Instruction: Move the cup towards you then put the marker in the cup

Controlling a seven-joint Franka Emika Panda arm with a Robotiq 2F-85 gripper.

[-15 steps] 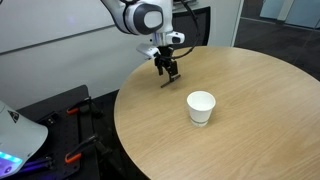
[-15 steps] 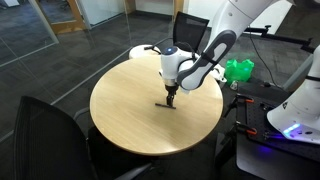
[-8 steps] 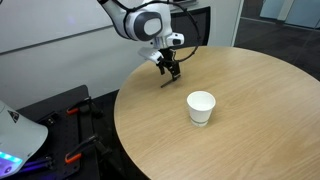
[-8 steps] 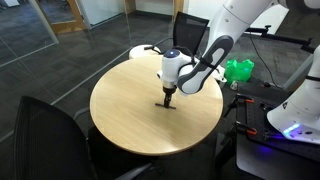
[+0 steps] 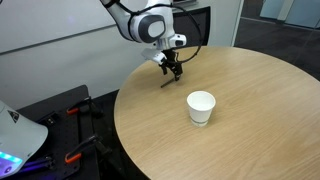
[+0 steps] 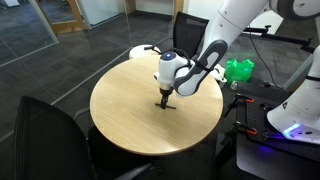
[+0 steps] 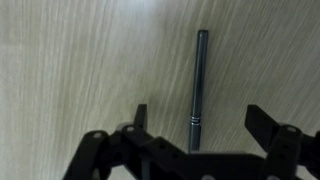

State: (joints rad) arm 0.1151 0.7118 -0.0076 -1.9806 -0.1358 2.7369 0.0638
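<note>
While the gripper hangs low over the marker with its jaws spread wide and nothing held, the thin dark pen lies flat on the wooden table, lined up between the two fingers. In an exterior view the cup stands upright, well apart from the pen. The risk lies in the pinch. The jaws sit around the middle of the marker, but it may swing or slip once lifted. A high close could roll it away, and a low one would jam the fingertips into the tabletop.
</note>
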